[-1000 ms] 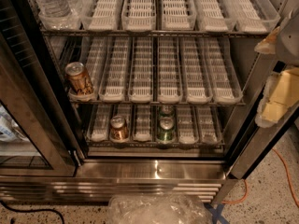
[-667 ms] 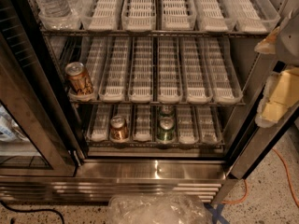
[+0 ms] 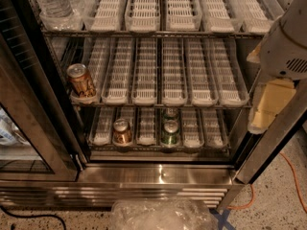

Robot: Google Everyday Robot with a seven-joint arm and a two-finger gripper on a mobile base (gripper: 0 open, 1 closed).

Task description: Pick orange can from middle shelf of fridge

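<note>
The upright orange can (image 3: 80,80) sits well off at nine o'clock from the gripper (image 3: 266,107), whose hold I can't make out.

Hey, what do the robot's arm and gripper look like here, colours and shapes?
The arm at the right edge is a rounded off-white housing with dark vent slits. Below it, outside the fridge by its right frame, the gripper is pale cream-yellow and blocky with stepped edges. No markings show on either.
</note>
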